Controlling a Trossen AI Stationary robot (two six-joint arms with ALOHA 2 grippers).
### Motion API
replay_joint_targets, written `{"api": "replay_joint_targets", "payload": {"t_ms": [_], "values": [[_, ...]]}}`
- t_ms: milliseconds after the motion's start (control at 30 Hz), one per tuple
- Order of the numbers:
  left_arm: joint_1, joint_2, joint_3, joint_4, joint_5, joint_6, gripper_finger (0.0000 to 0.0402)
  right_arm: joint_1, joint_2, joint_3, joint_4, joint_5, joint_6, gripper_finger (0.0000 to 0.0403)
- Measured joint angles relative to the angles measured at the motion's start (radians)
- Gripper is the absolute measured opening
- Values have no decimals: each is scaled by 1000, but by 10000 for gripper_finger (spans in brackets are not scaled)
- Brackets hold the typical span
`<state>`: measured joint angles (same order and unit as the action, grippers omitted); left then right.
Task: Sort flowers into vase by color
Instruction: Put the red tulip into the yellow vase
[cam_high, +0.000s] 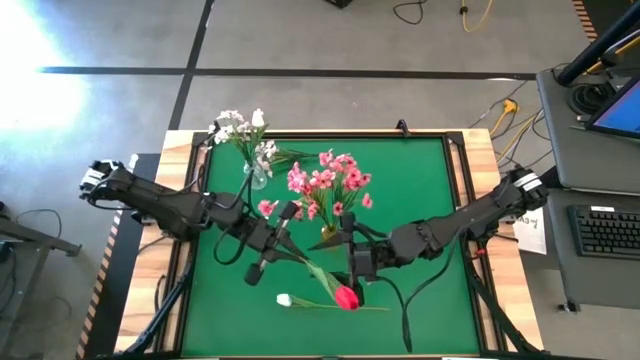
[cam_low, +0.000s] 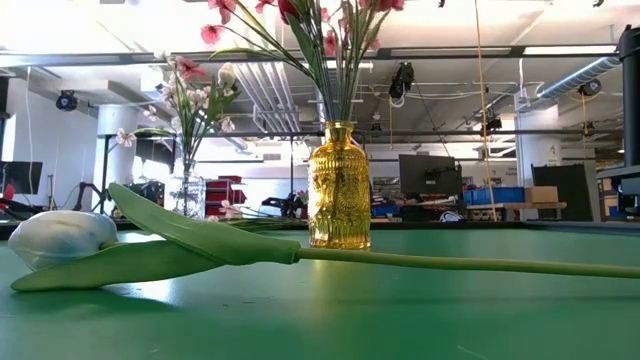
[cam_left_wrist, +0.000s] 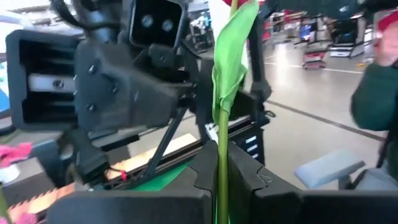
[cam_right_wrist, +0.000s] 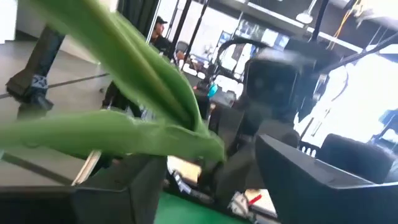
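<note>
My left gripper (cam_left_wrist: 222, 180), over the table's middle (cam_high: 285, 245), is shut on a red tulip (cam_high: 347, 297). Opposite it, my right gripper (cam_high: 352, 268) stands open, one finger on each side of the tulip's stem and leaf (cam_right_wrist: 155, 99). A white tulip (cam_high: 285, 299) lies on its side on the green mat near the front edge; the low view shows it close up (cam_low: 60, 238). Pink blossom sprays (cam_high: 330, 185) stand in an amber vase (cam_low: 338, 185). White sprays (cam_high: 240, 128) stand in a clear vase (cam_low: 187, 195) at the far left. My left gripper pinches the red tulip's green stem (cam_left_wrist: 222, 149) between its two fingers, well away from the bloom. The fingers lie level, coming from the table's left, across the stem. The tulip is lifted clear of the mat, its bloom (cam_high: 347, 297) toward the near right. My right gripper: I cannot tell whether its fingers touch the leaf (cam_right_wrist: 155, 99).
The mat's wooden frame (cam_high: 480, 150) borders the work area. A cart with a keyboard (cam_high: 605, 230) and a laptop stands past the right edge. Open mat lies at the near left (cam_high: 220, 320) and the far right (cam_high: 420, 170). A person (cam_right_wrist: 160, 28) stands in the room beyond.
</note>
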<state>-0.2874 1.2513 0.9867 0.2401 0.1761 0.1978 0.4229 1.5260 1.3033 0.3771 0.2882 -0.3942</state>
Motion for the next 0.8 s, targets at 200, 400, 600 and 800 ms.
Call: {"api": "replay_joint_targets", "payload": {"t_ms": [200, 400, 600, 800], "values": [[0, 12, 0, 3, -64, 0, 0, -2, 9, 0, 49, 0, -37, 173], [0, 11, 0, 6, -64, 0, 0, -3, 9, 0, 49, 0, -44, 100], [0, 11, 0, 5, -133, 3, 0, -4, 9, 0, 53, 5, -54, 35], [0, 10, 0, 2, -135, 0, 18, -4, 8, 0, 51, 7, -59, 15]]}}
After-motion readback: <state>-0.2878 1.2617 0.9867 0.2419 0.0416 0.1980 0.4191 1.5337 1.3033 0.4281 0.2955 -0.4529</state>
